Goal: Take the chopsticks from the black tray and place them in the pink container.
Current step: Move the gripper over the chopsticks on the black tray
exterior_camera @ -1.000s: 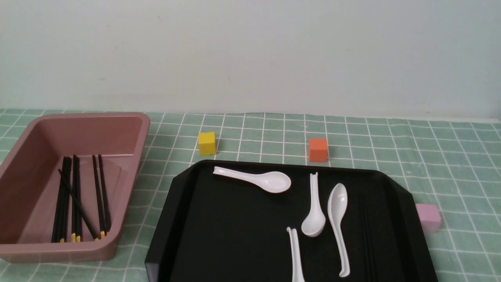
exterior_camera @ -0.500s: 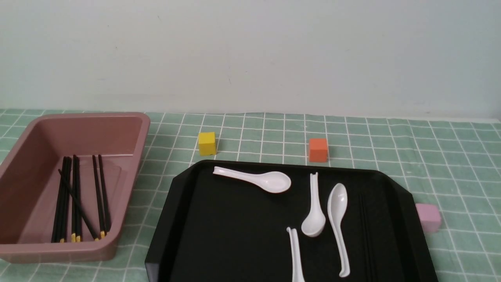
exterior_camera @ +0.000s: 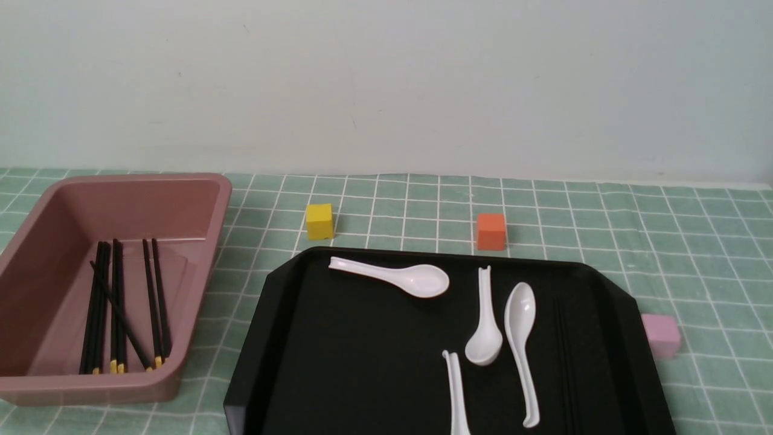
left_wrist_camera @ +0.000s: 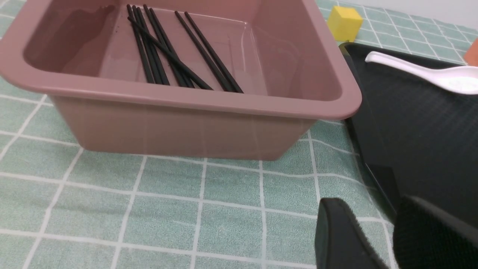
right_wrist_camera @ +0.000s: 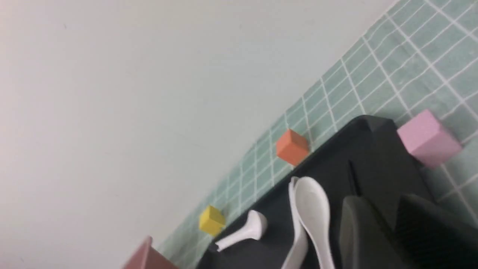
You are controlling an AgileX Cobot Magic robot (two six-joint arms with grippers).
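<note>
Tabletop (exterior_camera: 694,241) carries the black tray (exterior_camera: 362,374), right of the pink container (exterior_camera: 199,181) with its stored chopsticks (exterior_camera: 118,302). The remaining chopsticks (exterior_camera: 563,362) lie faintly along the tray's right side, long axis near-to-far, closest to the right fingers (right_wrist_camera: 360,231), which are parted and empty. The left fingers (left_wrist_camera: 336,239) are likewise parted and empty.

A pink container (exterior_camera: 202,290) is seen at the left of the green-checked worktop (exterior_camera: 694,241), with several chopsticks (exterior_camera: 119,302) laid inside. The black tray (exterior_camera: 338,362) is set near it, and four white spoons (exterior_camera: 416,281) are scattered on it. Two more dark sticks (exterior_camera: 561,362) are faintly made out near its right rim. A yellow cube (exterior_camera: 319,221) and an orange cube (exterior_camera: 490,231) are placed behind the tray, and a pink cube (exterior_camera: 661,335) just beside its right edge.
</note>
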